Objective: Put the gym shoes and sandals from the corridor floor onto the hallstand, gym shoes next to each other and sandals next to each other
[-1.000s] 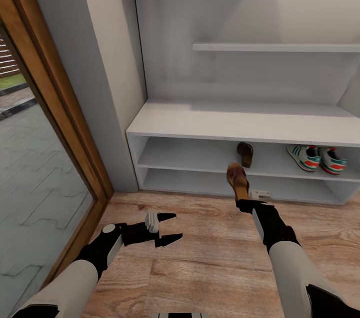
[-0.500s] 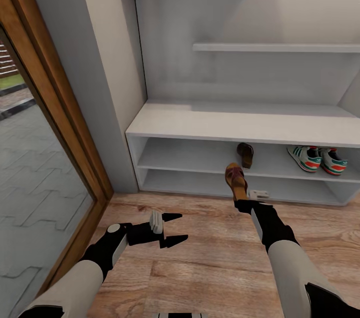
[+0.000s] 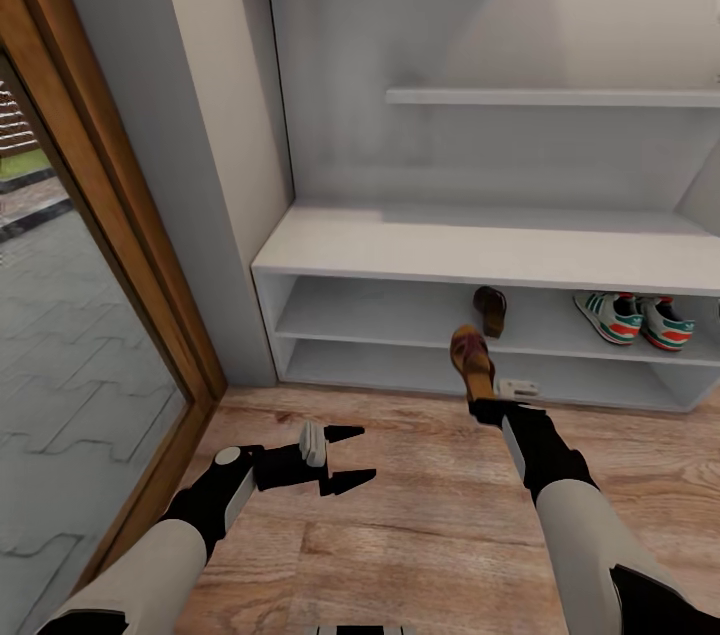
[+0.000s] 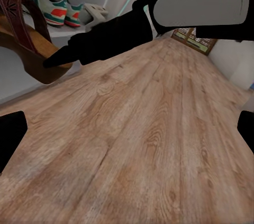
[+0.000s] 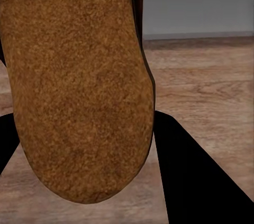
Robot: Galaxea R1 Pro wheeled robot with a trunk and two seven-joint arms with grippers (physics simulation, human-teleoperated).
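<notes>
Step in hand: the last of the four, by my judgement; the second sandal [image 3: 473, 360] is carried in the right gripper [image 3: 487, 402], pinched at its heel end.
Held sandal, place: in the air just in front of the hallstand [image 3: 480, 255], its toe over the front edge of the lower tiers, clear of the corridor floor [image 3: 420, 525].
Held sandal, long axis: running from the gripper straight toward the back of the rack, toe leading. In the right wrist view its tan sole [image 5: 79, 81] faces the camera.
First sandal [image 3: 490, 307]: lying on the upper open shelf, near its middle, toe pointing roughly inward along the shelf's depth.
Key relation: the shelved sandal lies just ahead of and slightly right of the held one's toe. The gap to its left on the same shelf is free, so a short forward reach and a small lift should set the pair side by side.
Gym shoes [image 3: 630, 317]: both on that same shelf toward its right end, side by side and close together, well apart from the sandal.
Nearer arm: the right, already lined up with the shelf opening.
Left gripper [image 3: 338, 460]: spread and holding nothing, low over the floor, in front of the left part of the rack's opening.
Risk: the toe catching the shelf's front edge if it goes in too low.
</notes>
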